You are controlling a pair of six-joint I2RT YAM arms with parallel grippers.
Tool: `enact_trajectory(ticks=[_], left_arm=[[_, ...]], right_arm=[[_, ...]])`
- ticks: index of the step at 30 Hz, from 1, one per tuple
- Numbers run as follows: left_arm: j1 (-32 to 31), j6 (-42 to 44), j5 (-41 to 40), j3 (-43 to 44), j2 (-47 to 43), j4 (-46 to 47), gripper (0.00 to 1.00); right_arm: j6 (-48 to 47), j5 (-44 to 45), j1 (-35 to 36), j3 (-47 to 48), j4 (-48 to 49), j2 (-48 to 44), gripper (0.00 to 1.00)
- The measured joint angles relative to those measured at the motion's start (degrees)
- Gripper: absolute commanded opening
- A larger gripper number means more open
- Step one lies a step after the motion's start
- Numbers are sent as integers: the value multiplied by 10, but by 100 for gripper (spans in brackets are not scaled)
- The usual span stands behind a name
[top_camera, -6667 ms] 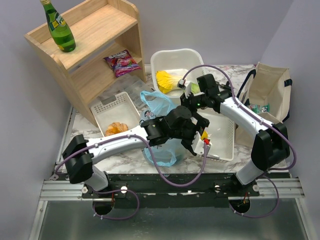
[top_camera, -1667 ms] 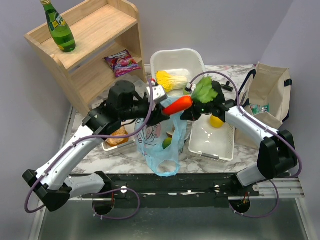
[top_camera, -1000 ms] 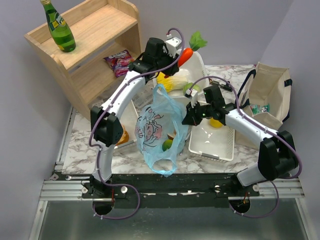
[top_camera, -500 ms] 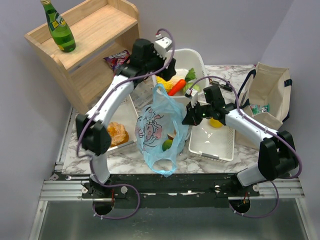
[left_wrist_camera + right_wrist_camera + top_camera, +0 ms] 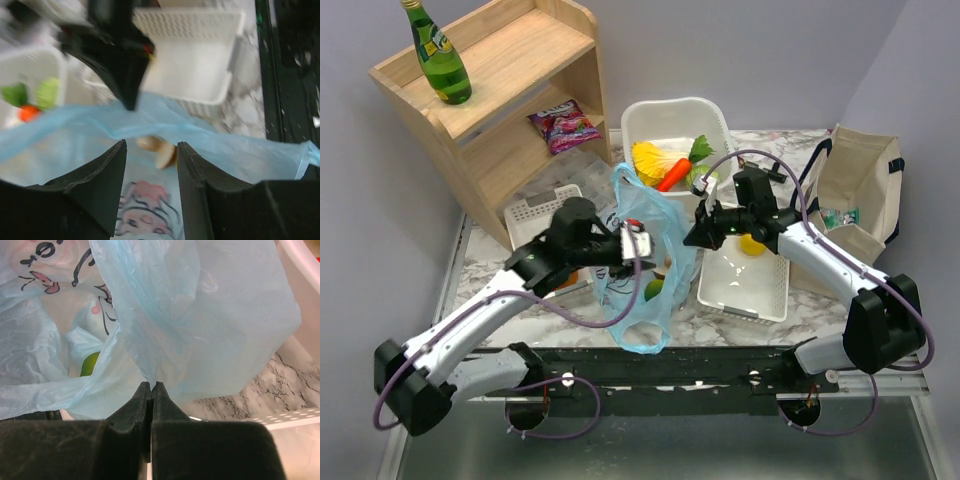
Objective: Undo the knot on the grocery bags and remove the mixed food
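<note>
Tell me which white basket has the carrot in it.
The deep bin at the back: the carrot lies there beside the yellow cabbage. The flat right tray shows a yellow fruit instead.

The left arm (image 5: 480, 315) and right arm (image 5: 820, 258) are alike: white tube-shaped links between bulky black joints, each with a thin purple cable (image 5: 752, 152) running along it. The left fingers (image 5: 75, 200) are matt black wedges with broad sloping faces; the right fingers (image 5: 127, 435) are the same black, finely scratched, narrowing to slim tips.
</note>
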Motion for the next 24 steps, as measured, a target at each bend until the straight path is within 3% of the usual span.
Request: enact_trajectory(ticks=[4, 9, 11, 18, 24], left_arm=[[-57, 13, -50, -70, 83, -10, 46], [-80, 7, -115, -101, 153, 16, 77], [-83, 3, -141, -97, 188, 34, 81], [-83, -9, -196, -72, 269, 88, 73], [-89, -1, -205, -46, 324, 101, 72]], right_arm=[[-40, -3, 0, 0, -20, -10, 1], [-74, 2, 0, -2, -48, -15, 1], [-82, 8, 0, -7, -53, -16, 1], [-87, 20, 0, -26, -62, -16, 1], [-86, 22, 0, -28, -65, -15, 1]])
